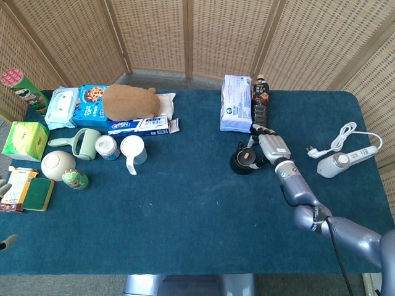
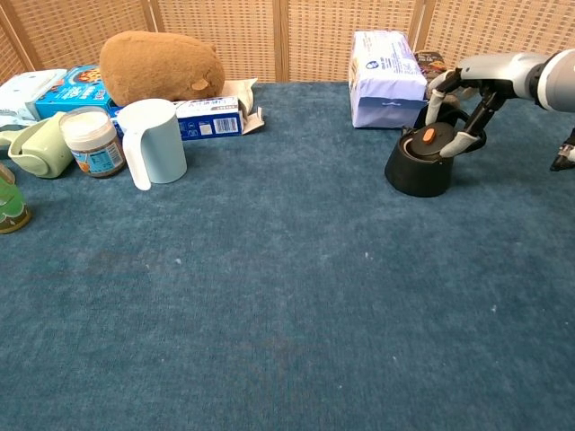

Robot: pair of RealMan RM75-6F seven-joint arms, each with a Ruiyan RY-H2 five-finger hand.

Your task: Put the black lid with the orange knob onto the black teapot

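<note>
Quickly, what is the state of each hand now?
Left hand: only fingertips in view, at the left edge.
Right hand: fingers around the black lid seated on the black teapot; grip cannot be told.
</note>
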